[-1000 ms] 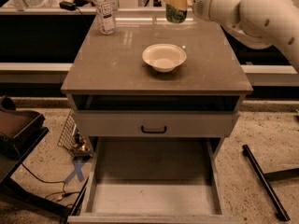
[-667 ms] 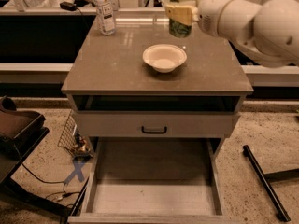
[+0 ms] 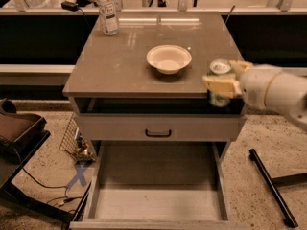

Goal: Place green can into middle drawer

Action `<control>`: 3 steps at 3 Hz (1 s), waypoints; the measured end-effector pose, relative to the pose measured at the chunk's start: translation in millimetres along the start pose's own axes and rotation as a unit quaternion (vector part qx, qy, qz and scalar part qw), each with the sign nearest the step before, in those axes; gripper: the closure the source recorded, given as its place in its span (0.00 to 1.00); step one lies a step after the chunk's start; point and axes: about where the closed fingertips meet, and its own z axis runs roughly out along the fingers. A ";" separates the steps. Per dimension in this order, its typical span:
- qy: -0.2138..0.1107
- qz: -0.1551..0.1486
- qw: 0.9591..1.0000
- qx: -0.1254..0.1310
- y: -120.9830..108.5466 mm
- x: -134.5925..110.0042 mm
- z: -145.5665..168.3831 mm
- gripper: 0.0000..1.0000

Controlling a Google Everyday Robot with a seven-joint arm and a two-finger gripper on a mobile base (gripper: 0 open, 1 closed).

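The green can [image 3: 218,98], with its silver top, is held in my gripper [image 3: 221,84], which is shut on it. The white arm comes in from the right. The can hangs at the front right edge of the cabinet top [image 3: 124,66], level with the dark open slot under it. The middle drawer [image 3: 158,176] is pulled out, a pale grey tray with thin side walls and nothing in it. The can is above and a little behind the drawer's right side.
A white bowl [image 3: 169,58] sits mid-top and a clear white-labelled bottle [image 3: 107,11] at the back left. A closed drawer front with a black handle [image 3: 158,133] is above the open drawer. A black bar [image 3: 271,186] lies on the floor right, a dark case [image 3: 17,128] and wire basket [image 3: 74,138] left.
My gripper has carried the green can from the back of the cabinet top, forward and down to its front right edge.
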 end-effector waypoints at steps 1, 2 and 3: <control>-0.008 0.031 0.999 -0.035 7.3 109.5 -48.3 1.00; -0.008 0.031 0.999 -0.035 7.3 109.4 -48.2 1.00; -0.005 0.031 0.996 -0.087 38.4 149.6 -29.1 1.00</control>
